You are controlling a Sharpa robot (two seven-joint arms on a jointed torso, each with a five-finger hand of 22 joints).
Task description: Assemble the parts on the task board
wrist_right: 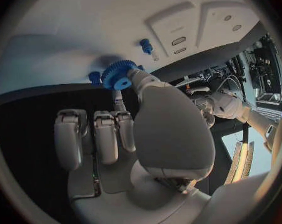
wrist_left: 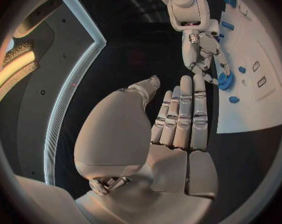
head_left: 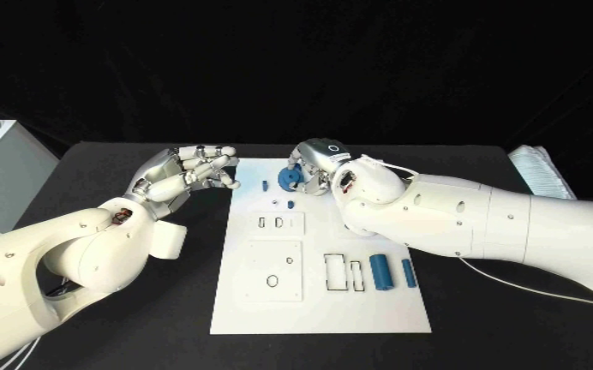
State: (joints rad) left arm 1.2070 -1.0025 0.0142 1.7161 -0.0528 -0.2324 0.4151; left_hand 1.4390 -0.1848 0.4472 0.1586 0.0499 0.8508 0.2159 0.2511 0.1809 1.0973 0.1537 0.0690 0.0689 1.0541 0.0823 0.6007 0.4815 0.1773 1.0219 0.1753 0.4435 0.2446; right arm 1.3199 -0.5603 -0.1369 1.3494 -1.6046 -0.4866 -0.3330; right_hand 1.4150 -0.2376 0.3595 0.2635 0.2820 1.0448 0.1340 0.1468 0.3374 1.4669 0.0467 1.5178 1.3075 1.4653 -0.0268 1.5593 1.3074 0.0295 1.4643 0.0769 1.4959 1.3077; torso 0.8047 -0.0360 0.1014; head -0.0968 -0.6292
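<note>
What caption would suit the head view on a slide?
Right hand holds a blue gear at the far edge of the white task board; left hand waits beside it.

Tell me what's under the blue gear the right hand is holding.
Under the blue gear, pinched by the right hand, lies the white task board. A small blue part sits beside it. Any peg beneath is covered.
</note>
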